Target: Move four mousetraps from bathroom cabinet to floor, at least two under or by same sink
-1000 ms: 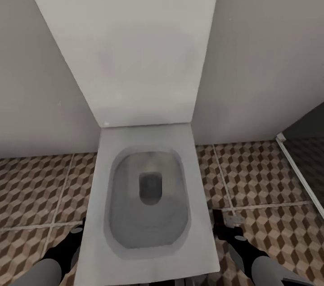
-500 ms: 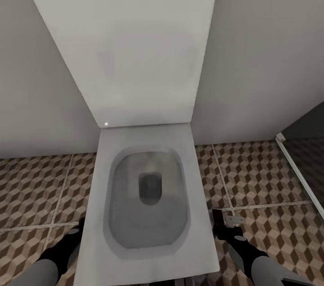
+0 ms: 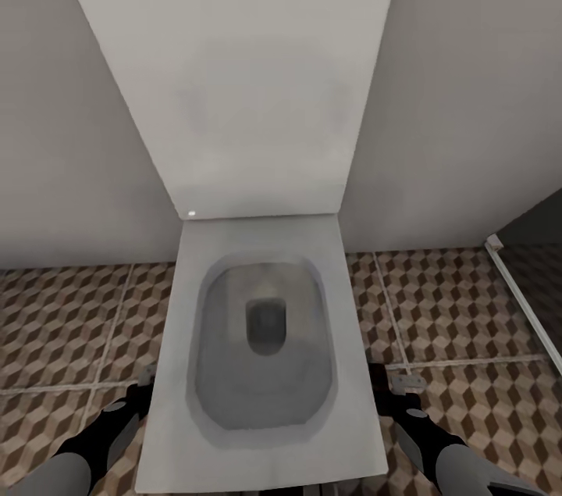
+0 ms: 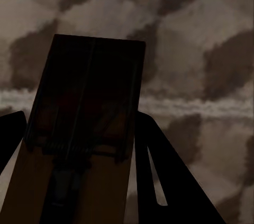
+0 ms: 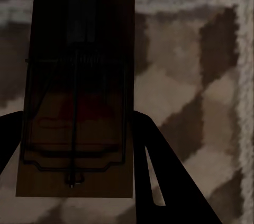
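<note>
White toilet [image 3: 265,340] straight ahead on the cube-patterned bathroom floor [image 3: 460,308], left gripper [image 3: 142,388] clamped on a mousetrap [image 4: 79,128] beside the bowl's left edge, right gripper [image 3: 394,394] clamped on another mousetrap [image 5: 79,86] by its right edge, both low above the tiles

White toilet [image 3: 265,340] — square-edged bowl, open, with its lid [image 3: 242,82] raised against the grey wall [image 3: 468,90]. A white strip [image 3: 524,301] runs along the floor — beside a darker area.
</note>
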`<state>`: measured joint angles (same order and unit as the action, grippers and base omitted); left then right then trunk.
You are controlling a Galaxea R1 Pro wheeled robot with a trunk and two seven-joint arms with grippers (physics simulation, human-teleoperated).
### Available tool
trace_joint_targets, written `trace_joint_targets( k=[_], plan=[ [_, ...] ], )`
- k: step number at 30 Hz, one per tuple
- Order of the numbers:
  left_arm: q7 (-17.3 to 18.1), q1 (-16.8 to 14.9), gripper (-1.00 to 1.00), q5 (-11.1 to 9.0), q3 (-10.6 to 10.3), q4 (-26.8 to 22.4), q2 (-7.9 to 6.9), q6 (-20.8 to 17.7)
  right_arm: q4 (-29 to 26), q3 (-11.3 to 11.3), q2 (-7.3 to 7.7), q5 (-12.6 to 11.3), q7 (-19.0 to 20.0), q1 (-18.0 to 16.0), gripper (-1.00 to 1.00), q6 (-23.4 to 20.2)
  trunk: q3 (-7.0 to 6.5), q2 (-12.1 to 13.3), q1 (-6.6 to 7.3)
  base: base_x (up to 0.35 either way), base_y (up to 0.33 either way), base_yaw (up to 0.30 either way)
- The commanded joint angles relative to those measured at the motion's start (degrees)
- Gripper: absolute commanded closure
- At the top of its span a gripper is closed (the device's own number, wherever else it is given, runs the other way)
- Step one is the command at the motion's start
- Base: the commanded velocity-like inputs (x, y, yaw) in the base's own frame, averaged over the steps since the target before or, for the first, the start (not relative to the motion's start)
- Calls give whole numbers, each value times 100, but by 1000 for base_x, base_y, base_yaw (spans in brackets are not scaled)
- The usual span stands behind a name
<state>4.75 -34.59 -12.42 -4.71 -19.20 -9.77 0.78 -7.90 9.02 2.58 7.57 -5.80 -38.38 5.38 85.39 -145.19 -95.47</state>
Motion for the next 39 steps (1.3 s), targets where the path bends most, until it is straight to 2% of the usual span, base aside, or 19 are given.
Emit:
trace_joint_targets(
  k=[1,13,25,39],
  plan=[
    [0,-3,100,-44,-47,3,-7,9,7,47,-2,43,-7,-3,100,23,3,-1,1,0,0,33],
    [0,-4,100,-49,-48,4,1,10,7,41,-3,43,-9,-3,100,32,3,-1,1,0,0,16],
    [0,-3,100,-49,-48,4,2,10,7,46,2,43,-4,-3,100,42,3,-1,1,0,0,191],
    [0,-4,100,-49,-48,4,2,10,7,47,6,43,-8,-3,100,16,3,-1,1,0,0,13]
  ],
)
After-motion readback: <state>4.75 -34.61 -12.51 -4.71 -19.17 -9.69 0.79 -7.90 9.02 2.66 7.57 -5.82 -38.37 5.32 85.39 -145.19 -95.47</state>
